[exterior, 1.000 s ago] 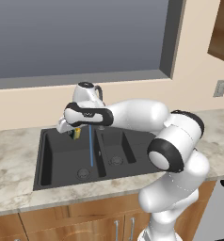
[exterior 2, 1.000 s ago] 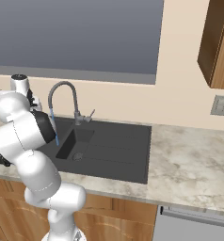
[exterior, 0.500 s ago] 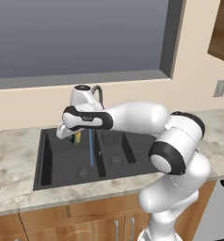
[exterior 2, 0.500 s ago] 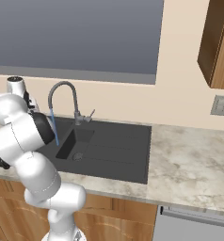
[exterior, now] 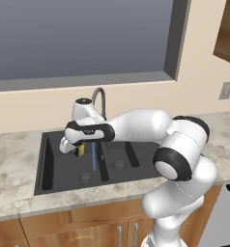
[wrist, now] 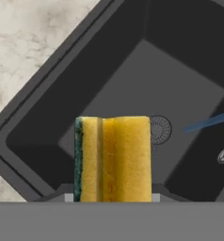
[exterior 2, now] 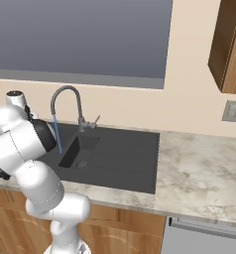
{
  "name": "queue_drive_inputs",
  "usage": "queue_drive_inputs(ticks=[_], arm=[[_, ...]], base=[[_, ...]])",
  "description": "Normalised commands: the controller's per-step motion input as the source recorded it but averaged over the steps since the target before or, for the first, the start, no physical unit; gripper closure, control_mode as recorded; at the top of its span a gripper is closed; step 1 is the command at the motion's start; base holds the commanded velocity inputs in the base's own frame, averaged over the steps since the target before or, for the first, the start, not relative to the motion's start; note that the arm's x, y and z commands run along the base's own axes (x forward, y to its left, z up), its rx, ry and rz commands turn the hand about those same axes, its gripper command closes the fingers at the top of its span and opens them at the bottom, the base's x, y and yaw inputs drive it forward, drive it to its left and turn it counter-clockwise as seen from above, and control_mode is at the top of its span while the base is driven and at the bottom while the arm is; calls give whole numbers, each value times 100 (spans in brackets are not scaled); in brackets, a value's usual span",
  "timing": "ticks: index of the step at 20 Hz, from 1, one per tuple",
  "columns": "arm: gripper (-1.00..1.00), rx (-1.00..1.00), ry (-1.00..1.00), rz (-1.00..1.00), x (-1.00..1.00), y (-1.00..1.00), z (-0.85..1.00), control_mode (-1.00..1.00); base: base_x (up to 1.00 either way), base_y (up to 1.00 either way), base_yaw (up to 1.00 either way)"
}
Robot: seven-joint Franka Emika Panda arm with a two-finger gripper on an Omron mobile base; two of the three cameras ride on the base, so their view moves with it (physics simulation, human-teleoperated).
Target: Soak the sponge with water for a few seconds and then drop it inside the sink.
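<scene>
Hanging over the sink's (exterior: 44,169) left basin, the sponge (wrist: 114,159) is clamped between the gripper (exterior: 79,150) jaws, beside the water (exterior: 93,157). Soft, light foam; wet, slippage is likely.

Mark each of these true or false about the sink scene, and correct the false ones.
1. The end effector holds the sponge. True.
2. The sponge lies on the floor of a basin. False: it is held up in the air above the left basin of the sink.
3. The water is running from the faucet. True.
4. The sponge sits directly in the stream. False: in the left base view and the hand view it is off to one side of the stream.
5. The sink is white. False: it is dark charcoal, set in a marbled counter.
</scene>
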Motion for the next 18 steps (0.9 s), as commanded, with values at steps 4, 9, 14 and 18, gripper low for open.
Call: queue_drive_inputs(ticks=[4, 9, 14, 18], arm=[[100, -3, 0, 0, 0, -1, -39, -100], [100, -2, 0, 0, 0, 0, -38, -100], [100, -2, 0, 0, 5, 0, -25, -100], [100, -2, 0, 0, 2, 0, -20, -100]], base=[[0, 0, 0], [0, 0, 0], [0, 0, 0], [0, 0, 0]])
